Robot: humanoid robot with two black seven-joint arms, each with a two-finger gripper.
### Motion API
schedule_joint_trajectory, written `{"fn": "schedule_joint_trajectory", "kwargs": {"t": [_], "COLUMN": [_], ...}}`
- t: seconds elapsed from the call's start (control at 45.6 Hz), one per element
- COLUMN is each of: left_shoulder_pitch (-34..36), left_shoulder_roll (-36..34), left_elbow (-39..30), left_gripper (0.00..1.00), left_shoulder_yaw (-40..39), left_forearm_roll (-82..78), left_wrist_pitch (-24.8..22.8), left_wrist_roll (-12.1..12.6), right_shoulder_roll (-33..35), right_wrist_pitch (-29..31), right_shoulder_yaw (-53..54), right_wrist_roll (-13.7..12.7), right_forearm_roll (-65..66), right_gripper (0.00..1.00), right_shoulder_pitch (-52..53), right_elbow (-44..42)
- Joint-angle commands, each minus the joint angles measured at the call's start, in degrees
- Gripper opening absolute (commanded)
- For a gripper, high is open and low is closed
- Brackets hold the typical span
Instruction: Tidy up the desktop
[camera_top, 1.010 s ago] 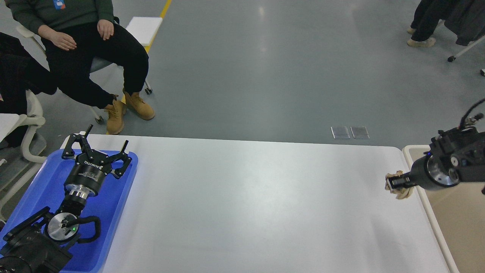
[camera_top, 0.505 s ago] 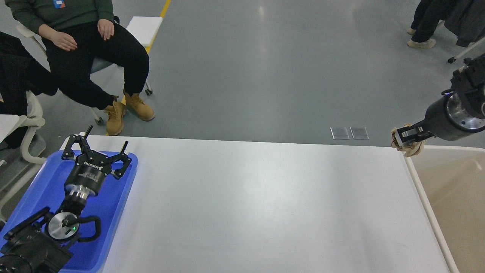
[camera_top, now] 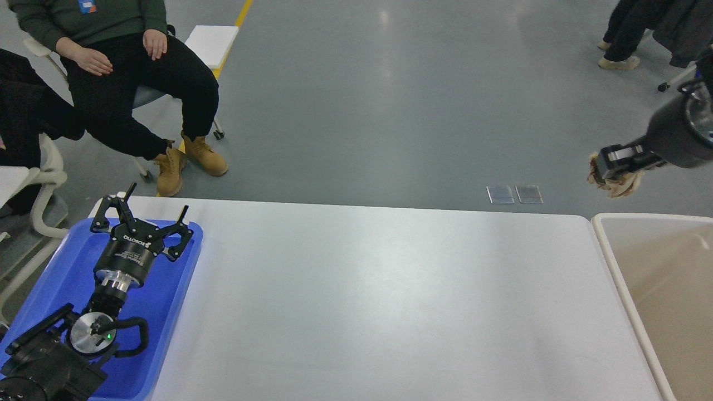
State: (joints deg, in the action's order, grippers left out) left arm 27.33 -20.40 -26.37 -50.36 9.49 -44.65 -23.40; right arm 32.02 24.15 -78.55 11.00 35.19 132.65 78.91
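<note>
The desktop (camera_top: pixel 379 301) is a large plain white tabletop with rounded corners. My right gripper (camera_top: pixel 604 170) is shut on a crumpled brown paper wad (camera_top: pixel 615 184) and holds it high, beyond the table's far right corner and above the far edge of the beige bin (camera_top: pixel 604 234). My left gripper (camera_top: pixel 147 209) is open and empty, its fingers spread above the far end of the blue tray (camera_top: pixel 61 278) at the table's left.
The beige bin with a white rim stands against the table's right edge. A seated person (camera_top: pixel 122 83) with tan boots is beyond the far left corner. Chairs (camera_top: pixel 44 184) stand at the left. Other people are at the far right.
My right gripper has risen with the paper wad from the table's right edge to well above the far right corner and slightly rightward. The left arm has not moved.
</note>
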Motion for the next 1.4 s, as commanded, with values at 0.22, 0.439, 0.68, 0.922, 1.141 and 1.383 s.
{"fn": "schedule_joint_trajectory", "kwargs": {"t": [0.22,0.439,0.68,0.922,1.141,1.383], "left_shoulder_pitch": [0.01,0.01,0.01,0.01,0.01,0.01], "left_shoulder_roll": [0.01,0.01,0.01,0.01,0.01,0.01], "left_elbow": [0.0,0.0,0.0,0.0,0.0,0.0], "left_gripper": [0.99,0.99,0.99,0.99,0.99,0.99], "left_shoulder_yaw": [0.0,0.0,0.0,0.0,0.0,0.0], "left_forearm_roll": [0.0,0.0,0.0,0.0,0.0,0.0], "left_wrist_pitch": [0.0,0.0,0.0,0.0,0.0,0.0], "left_wrist_roll": [0.02,0.02,-0.07,-0.07,-0.07,-0.07], "right_shoulder_roll": [15.17,10.61,2.7,-0.03,-2.31,-3.98], "right_wrist_pitch": [0.55,0.38,-3.31,-10.26,-14.13,-16.06], "right_shoulder_yaw": [21.31,42.67,55.69,60.09,60.18,60.18], "right_wrist_roll": [-0.01,-0.01,-0.19,-0.54,-0.54,-0.62], "right_forearm_roll": [-3.28,-6.89,-6.98,-8.21,-11.46,-11.9], "right_gripper": [0.0,0.0,0.0,0.0,0.0,0.0], "right_shoulder_pitch": [-41.47,-69.43,-82.72,-89.93,-95.99,-98.37], "right_elbow": [-43.02,-69.84,-82.34,-82.6,-82.6,-82.51]}}
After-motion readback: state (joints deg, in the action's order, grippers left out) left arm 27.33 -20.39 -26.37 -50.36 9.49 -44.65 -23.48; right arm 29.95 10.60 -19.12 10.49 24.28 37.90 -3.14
